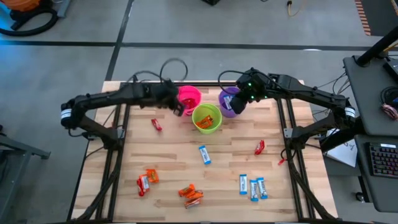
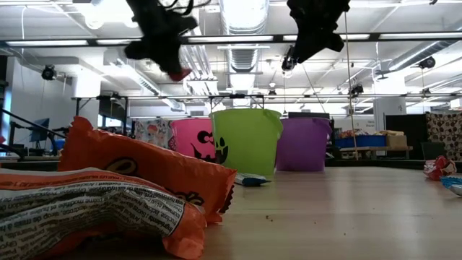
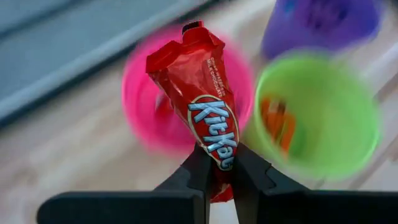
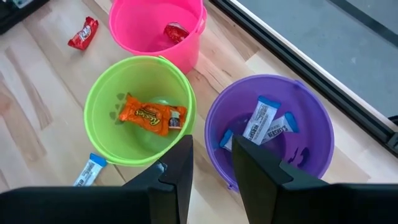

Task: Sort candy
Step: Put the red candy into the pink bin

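A shiny red wrapped chocolate bar (image 3: 203,112) is pinched between the two dark fingers of the left gripper (image 3: 217,171), held above the table over the near rim of the pink plastic cup (image 1: 190,97). That cup already holds one red candy (image 4: 176,31). The green plastic cup (image 1: 207,117) beside it holds two orange wrapped candies (image 4: 152,116). The purple plastic cup (image 1: 229,102) holds three blue-and-white candies (image 4: 261,124). The right gripper (image 4: 211,163) hovers above the purple cup with its fingers parted and nothing between them.

Loose on the wooden table (image 1: 236,149) lie two red candies, one near the pink cup (image 1: 157,124) and one toward the right side (image 1: 259,147). One blue-and-white candy lies in the middle (image 1: 204,154) and three more sit together near the front (image 1: 252,186). Two orange-and-red clusters (image 1: 147,179) (image 1: 191,195) rest at the front left; their pieces are too bunched to count. The three cups stand close together at the back, leaving the table's middle mostly open.
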`<state>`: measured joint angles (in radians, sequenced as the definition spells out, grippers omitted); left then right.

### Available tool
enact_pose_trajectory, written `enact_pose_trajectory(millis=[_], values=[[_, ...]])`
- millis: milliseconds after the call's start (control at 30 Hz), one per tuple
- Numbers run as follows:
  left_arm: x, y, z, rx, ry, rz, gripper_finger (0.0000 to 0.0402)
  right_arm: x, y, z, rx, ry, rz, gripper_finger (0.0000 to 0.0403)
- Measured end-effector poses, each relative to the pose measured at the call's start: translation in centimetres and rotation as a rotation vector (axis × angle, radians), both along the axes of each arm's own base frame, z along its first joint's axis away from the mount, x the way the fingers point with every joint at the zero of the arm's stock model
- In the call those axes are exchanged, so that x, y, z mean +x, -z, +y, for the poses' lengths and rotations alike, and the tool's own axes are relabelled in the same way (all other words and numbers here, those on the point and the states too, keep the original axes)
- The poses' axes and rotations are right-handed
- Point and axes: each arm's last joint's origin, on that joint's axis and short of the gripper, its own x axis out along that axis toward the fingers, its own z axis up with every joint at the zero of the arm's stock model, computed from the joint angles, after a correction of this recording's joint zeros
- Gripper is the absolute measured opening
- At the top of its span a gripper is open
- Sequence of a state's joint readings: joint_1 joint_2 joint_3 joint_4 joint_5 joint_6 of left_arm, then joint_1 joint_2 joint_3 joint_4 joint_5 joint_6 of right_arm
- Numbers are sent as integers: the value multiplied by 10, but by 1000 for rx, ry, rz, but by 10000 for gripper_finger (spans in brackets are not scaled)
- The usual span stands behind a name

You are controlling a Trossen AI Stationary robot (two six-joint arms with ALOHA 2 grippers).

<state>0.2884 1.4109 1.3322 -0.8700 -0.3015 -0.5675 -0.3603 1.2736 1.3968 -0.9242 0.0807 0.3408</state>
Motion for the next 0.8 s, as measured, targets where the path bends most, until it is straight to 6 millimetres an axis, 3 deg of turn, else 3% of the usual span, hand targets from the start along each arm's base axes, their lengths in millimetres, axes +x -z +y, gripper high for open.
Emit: enact_pose_trajectory(millis=[167, 367, 800], values=[[4, -12, 34, 85, 78, -127, 18, 2, -2, -1, -12, 2, -24, 102], [3, 4, 64, 103, 76, -150, 18, 2, -2, -2, -44, 40, -19, 102], [27, 51, 86, -2, 90, -37, 18, 1, -3, -5, -48, 104, -37, 102]])
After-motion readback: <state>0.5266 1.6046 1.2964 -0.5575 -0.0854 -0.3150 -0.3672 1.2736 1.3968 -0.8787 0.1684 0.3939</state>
